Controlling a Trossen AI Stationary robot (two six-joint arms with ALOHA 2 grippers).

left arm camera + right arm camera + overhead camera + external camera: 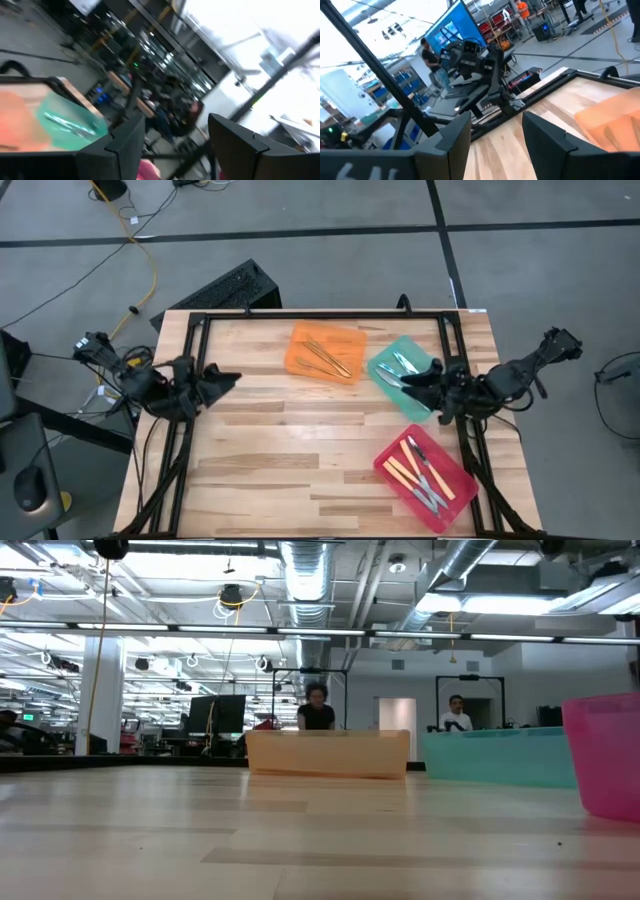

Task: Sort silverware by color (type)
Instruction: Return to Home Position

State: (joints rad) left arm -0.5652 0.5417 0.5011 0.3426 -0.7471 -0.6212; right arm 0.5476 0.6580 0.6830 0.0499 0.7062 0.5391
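The table (280, 450) was bare wood apart from three trays, the orange one at the middle of the back and the other two on the right, and no silverware lay loose on it; every piece seen from above was in a tray. The left claw (230, 378) hung over the table's left edge, its fingers (127, 145) spread with nothing between them. The right claw (406, 382) hung over the near-right part of the green tray (385, 358), also spread and empty, as its wrist view showed.

The main risk I saw was on the right. If that arm dipped while pulling away, a finger could catch the green tray's wall and shove or tip it, spilling sorted pieces. The low view showed no claw at table height, so the chance looked small.

The red tray (455, 495) sat near the front right corner. Its yellow-handled pieces (402, 471) lay on a slant, most with handles toward the far left, silver heads toward the near right, but one knife the other way round. In the orange tray (300, 340) the gold pieces (325, 356) lay on much the same slant. The pieces (398, 363) in the green tray were partly hidden by the claw; which way they pointed I could not tell.
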